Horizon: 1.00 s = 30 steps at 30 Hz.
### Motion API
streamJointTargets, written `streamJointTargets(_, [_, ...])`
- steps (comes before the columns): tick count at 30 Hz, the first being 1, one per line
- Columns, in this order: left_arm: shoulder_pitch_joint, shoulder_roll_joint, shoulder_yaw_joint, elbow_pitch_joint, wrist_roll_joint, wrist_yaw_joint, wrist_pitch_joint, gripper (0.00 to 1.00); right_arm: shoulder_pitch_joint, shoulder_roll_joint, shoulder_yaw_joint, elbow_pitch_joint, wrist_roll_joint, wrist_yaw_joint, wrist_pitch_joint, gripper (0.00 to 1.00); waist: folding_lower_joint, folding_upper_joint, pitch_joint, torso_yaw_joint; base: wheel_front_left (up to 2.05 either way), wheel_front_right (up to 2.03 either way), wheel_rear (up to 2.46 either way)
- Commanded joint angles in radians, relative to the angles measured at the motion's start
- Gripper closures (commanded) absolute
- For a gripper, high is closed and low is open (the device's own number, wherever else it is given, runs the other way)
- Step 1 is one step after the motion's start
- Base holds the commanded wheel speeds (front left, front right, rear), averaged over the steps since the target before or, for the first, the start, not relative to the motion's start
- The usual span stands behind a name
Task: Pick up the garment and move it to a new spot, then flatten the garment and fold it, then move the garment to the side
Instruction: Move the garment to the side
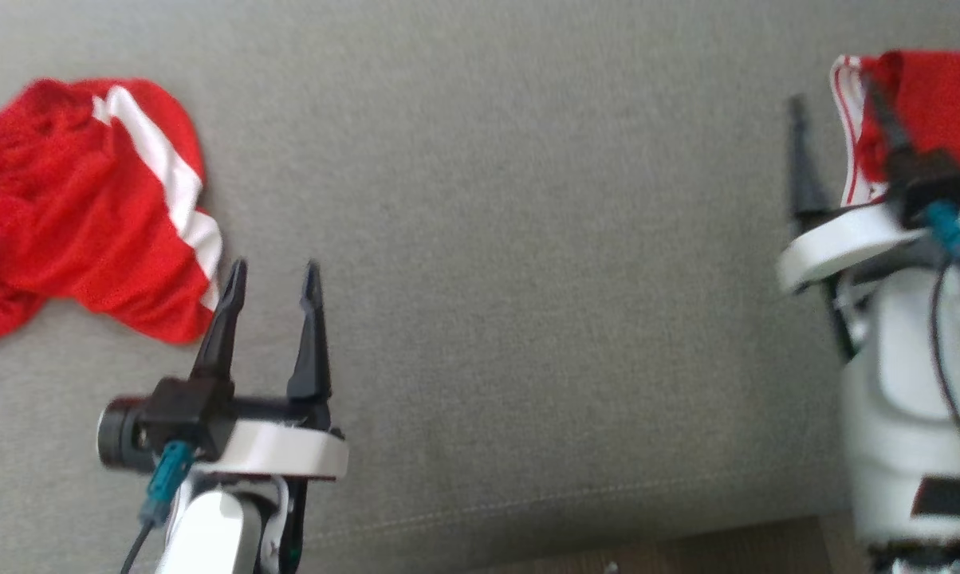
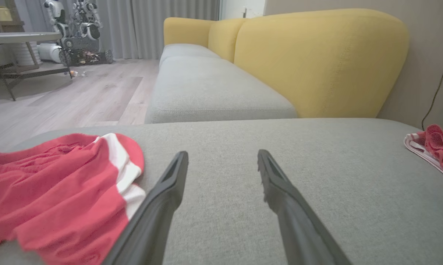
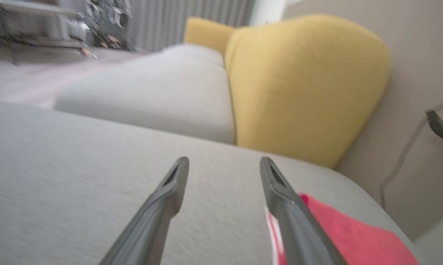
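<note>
Over the grey cushion's (image 1: 488, 199) near edge, the left claw (image 1: 274, 275) is hovering wide open, holding nothing. A crumpled red garment (image 1: 73, 207) is lying at the cushion's left end. At its right end, the right claw (image 3: 225, 162) is gaping empty over another red garment (image 1: 942, 104).

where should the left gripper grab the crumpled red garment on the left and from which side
Take the white-striped edge of the red garment, probably from its right, across the grey cushion. That edge is raised in a rounded fold and faces the open left gripper, while the rest is a crumpled heap with no clear rim.
</note>
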Motion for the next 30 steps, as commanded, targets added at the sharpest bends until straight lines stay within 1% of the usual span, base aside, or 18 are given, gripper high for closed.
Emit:
streamJointTargets(1, [0.001,-0.006,0.045,-0.023,-0.016,-0.003,-0.005,0.00,0.022,0.011,0.080,-0.078,0.069,0.002,-0.011,0.00,0.0000,0.0000,-0.068,0.023,0.00,0.00,0.00])
streamJointTargets(2, [0.010,-0.009,0.053,-0.018,-0.027,-0.006,-0.005,0.00,0.056,0.015,0.117,-0.108,0.115,0.002,-0.012,0.00,0.0000,0.0000,-0.087,0.031,0.00,0.00,0.00])
streamJointTargets(5, [0.038,-0.014,0.074,-0.003,-0.041,-0.008,-0.005,0.00,0.164,0.017,0.178,-0.207,0.233,0.002,-0.012,0.00,0.0000,0.0000,-0.132,0.051,0.00,0.00,0.00])
streamJointTargets(8, [0.059,-0.017,0.089,-0.030,-0.042,-0.014,-0.005,0.00,0.284,0.021,0.193,-0.306,0.321,0.002,-0.012,0.00,0.0000,0.0000,-0.172,0.072,0.00,0.00,0.00])
streamJointTargets(10, [0.074,-0.018,0.088,-0.069,-0.024,-0.031,-0.005,0.00,0.360,0.029,0.207,-0.367,0.365,0.002,-0.012,0.00,0.0000,0.0000,-0.189,0.083,0.00,0.00,0.00])
streamJointTargets(12, [0.096,-0.018,0.084,-0.090,0.009,-0.039,-0.005,0.00,0.431,0.034,0.241,-0.424,0.414,0.002,-0.012,0.00,0.0000,0.0000,-0.210,0.094,0.00,0.00,0.00])
streamJointTargets(14, [0.119,-0.019,0.081,-0.105,0.010,-0.048,-0.005,0.00,0.493,0.037,0.240,-0.479,0.435,0.002,-0.012,0.00,0.0000,0.0000,-0.226,0.099,0.00,0.00,0.00])
streamJointTargets(15, [0.131,-0.019,0.084,-0.119,-0.017,-0.052,-0.005,0.00,0.521,0.040,0.236,-0.504,0.441,0.002,-0.012,0.00,0.0000,0.0000,-0.232,0.100,0.00,0.00,0.00])
streamJointTargets(17, [0.151,-0.019,0.096,-0.135,-0.036,-0.057,-0.005,0.00,0.568,0.047,0.226,-0.542,0.433,0.002,-0.012,0.00,0.0000,0.0000,-0.236,0.099,0.00,0.00,0.00])
streamJointTargets(19, [0.164,-0.019,0.097,-0.126,-0.036,-0.072,-0.005,0.00,0.598,0.055,0.228,-0.567,0.420,0.002,-0.012,0.00,0.0000,0.0000,-0.236,0.099,0.00,0.00,0.00])
streamJointTargets(21, [0.172,-0.019,0.094,-0.108,0.002,-0.095,-0.005,0.00,0.620,0.061,0.225,-0.576,0.411,0.002,-0.012,0.00,0.0000,0.0000,-0.246,0.092,0.00,0.00,0.00])
streamJointTargets(23, [0.184,-0.019,0.095,-0.094,0.029,-0.103,-0.005,0.00,0.638,0.065,0.224,-0.576,0.406,0.002,-0.012,0.00,0.0000,0.0000,-0.257,0.085,0.00,0.00,0.00])
streamJointTargets(30, [0.199,-0.020,0.090,-0.080,0.049,-0.093,-0.005,0.00,0.659,0.070,0.233,-0.561,0.417,0.002,-0.012,0.00,0.0000,0.0000,-0.269,0.070,0.00,0.00,0.00])
